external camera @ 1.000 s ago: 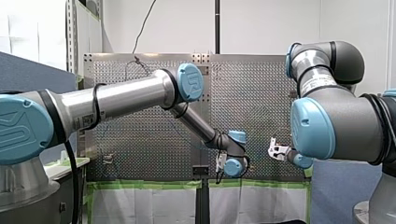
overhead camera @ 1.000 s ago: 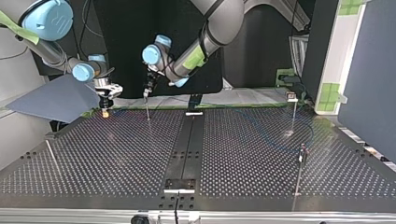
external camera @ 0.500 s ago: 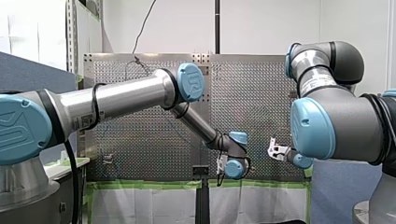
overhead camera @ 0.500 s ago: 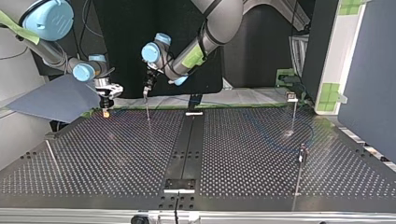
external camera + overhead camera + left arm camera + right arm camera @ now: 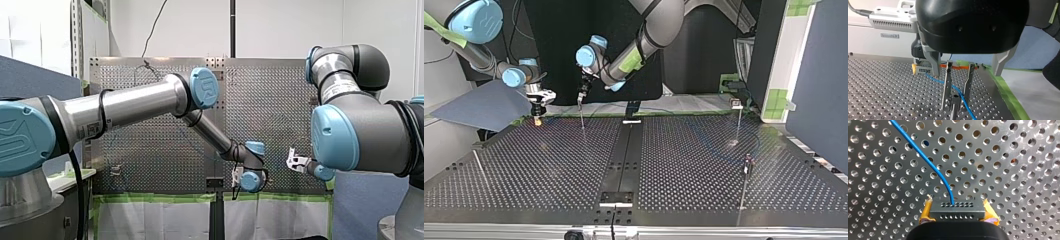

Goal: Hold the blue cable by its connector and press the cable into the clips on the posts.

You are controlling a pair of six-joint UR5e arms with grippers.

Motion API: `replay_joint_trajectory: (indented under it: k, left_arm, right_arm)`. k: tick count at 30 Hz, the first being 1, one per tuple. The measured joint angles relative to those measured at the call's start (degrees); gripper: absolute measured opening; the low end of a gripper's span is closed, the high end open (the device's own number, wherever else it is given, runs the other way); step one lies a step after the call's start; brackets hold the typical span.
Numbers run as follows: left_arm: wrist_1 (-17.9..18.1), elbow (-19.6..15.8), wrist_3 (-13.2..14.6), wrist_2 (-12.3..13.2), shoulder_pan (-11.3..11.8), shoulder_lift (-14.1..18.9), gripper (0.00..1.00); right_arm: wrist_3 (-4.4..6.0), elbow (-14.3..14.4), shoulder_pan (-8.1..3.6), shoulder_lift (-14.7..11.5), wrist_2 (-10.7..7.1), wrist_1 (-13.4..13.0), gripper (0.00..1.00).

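Note:
The thin blue cable (image 5: 923, 155) runs out of a grey connector block (image 5: 957, 208). My right gripper (image 5: 957, 216) is shut on that block, its yellow pads (image 5: 926, 212) on both sides. In the top view this gripper (image 5: 538, 119) stands at the table's far left corner. My left gripper (image 5: 955, 105) is open. Its metal fingers (image 5: 947, 82) straddle the cable (image 5: 935, 79) right over a slim post (image 5: 953, 113). The top view shows that gripper (image 5: 580, 101) above the post (image 5: 582, 120), a little to the right of the right gripper.
More clip posts stand on the perforated table (image 5: 549, 165): one at the far right (image 5: 738, 120), one nearer (image 5: 746, 172), one leaning at the left (image 5: 479, 167). A black rail (image 5: 624, 155) runs down the middle. Green tape (image 5: 1003, 90) marks the table edge.
My left gripper has shifted only slightly over the post, its fingers still open. The right gripper has kept still with the connector.

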Motion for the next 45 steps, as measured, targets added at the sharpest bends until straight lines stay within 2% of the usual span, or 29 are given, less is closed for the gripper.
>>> replay_joint_trajectory:
  k: [19, 25, 35, 45]
  left_arm:
    - [-0.21, 0.1, -0.24, 0.06, 0.06, 0.11, 1.0]
    - [-0.9, -1.46, -0.01, 0.04, -0.81, 1.81, 1.0]
    - [3.15, -6.02, -1.86, -2.73, -4.72, 6.4, 1.0]
    - [7.7, -10.55, -6.16, -3.24, -4.38, 10.92, 1.0]
  right_arm:
    - [0.0, 0.0, 0.0, 0.09, -0.02, -0.02, 0.0]
    - [0.0, -0.1, 0.0, 0.09, -0.08, -0.01, 0.0]
    - [0.0, -0.14, 0.0, 0.09, -0.17, 0.02, 0.0]
    - [-0.08, -0.1, 0.0, 0.13, -0.09, 0.23, 0.0]
